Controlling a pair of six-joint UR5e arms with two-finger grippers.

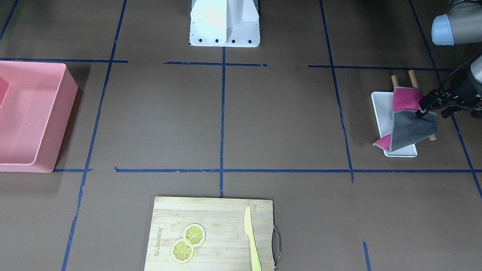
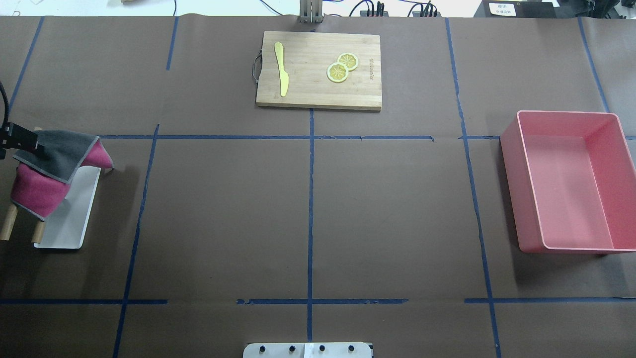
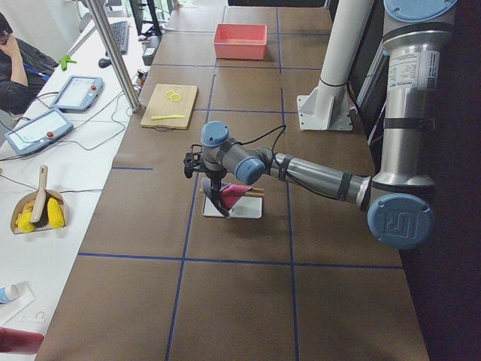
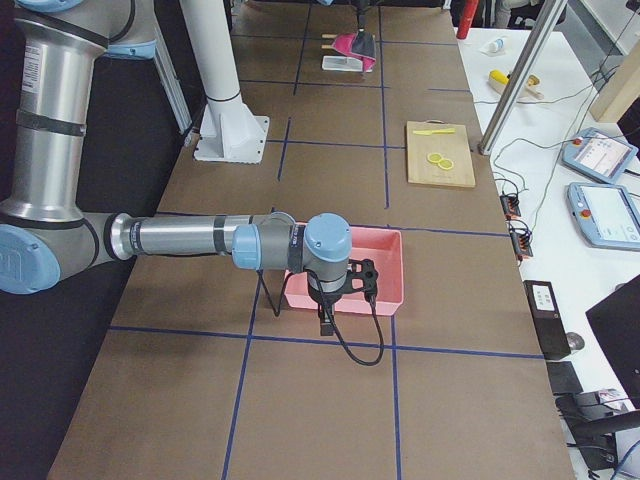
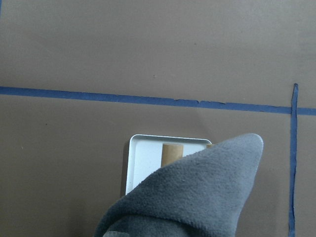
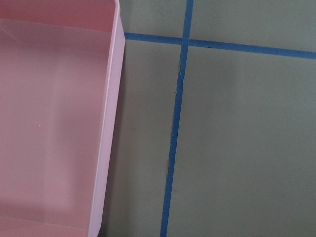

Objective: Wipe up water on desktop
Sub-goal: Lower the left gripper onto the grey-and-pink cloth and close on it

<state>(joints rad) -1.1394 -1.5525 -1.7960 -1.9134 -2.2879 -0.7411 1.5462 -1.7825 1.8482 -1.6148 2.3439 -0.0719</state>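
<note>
The task is judged to be at its beginning. A grey and pink cloth is about to be pinched at one grey corner by the left end effector, whose fingers are still open and starting to close. The cloth is not yet lifted, and its pink part is draped over a small wooden rack above the white tray. No wiping is seen. The cloth has to be freed from the rack, brought to the wet place and drawn across it.

The right end effector is held high by the pink bin. It appears only in the side view, so it cannot be told whether it is open or closed, and nothing is seen in it.

The counter fills every view and carries all the other things. It is a flat, matte, dark brown surface, divided into large rectangles by thin blue tape lines. No puddle, drops or wet shine can be made out on it, so the place to be wiped cannot be located. A bamboo cutting board lies at the operators' side.
</note>
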